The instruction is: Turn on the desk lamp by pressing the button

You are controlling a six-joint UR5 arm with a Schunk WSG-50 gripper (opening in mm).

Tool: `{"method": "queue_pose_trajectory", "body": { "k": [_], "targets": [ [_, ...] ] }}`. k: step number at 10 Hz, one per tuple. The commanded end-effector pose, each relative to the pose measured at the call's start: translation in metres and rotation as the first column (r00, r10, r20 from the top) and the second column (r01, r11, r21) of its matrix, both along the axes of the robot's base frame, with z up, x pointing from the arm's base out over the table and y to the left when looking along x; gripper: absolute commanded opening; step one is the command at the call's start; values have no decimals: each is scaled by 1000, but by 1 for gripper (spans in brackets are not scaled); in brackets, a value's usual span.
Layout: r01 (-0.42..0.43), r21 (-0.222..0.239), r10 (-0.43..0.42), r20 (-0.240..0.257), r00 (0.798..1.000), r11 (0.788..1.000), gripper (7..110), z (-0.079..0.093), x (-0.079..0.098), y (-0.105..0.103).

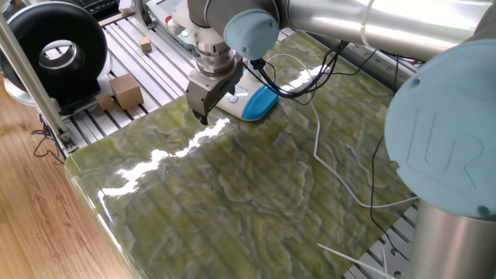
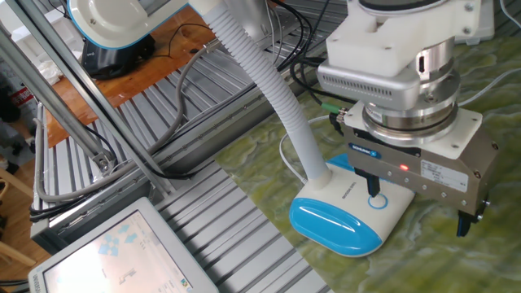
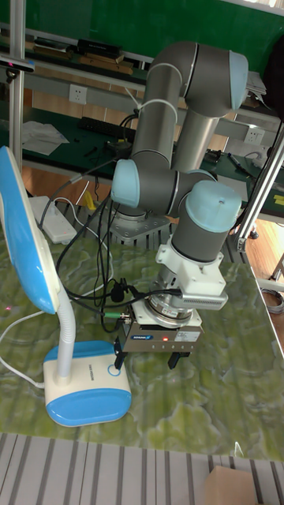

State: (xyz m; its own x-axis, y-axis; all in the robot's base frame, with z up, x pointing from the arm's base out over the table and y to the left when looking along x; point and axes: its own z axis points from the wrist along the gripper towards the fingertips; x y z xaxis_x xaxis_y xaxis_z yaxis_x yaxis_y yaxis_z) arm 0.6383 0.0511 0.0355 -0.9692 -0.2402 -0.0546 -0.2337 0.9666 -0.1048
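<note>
The desk lamp [image 2: 338, 225] stands on the green table with its blue-rimmed white base [image 3: 83, 393] and its ribbed white stem [image 2: 277, 98] rising up; its blue head [image 3: 28, 237] hangs at the left of the tall view. The button [image 2: 378, 202] is a small ringed circle on the base's white face. My gripper [image 2: 419, 205] hovers low over the base and is open. One black finger [image 2: 373, 184] points down just beside the button; I cannot tell if it touches. The other finger [image 2: 466, 221] hangs past the base, over the table. In the one fixed view the button shows beside the gripper [image 1: 213, 108].
Black and white cables [image 1: 333, 155] trail across the table behind the lamp. A white power strip [image 3: 55, 225] lies at the back left. Cardboard boxes [image 1: 124, 91] and a black round device [image 1: 54, 50] sit off the table's edge. A screen [image 2: 106, 260] lies below the metal slats.
</note>
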Motion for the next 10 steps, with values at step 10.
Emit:
{"method": "queue_pose_trajectory", "body": {
  "k": [10],
  "targets": [
    [62, -42, -65, -74, 995, 997, 88, -13, -14, -1]
  ]
}}
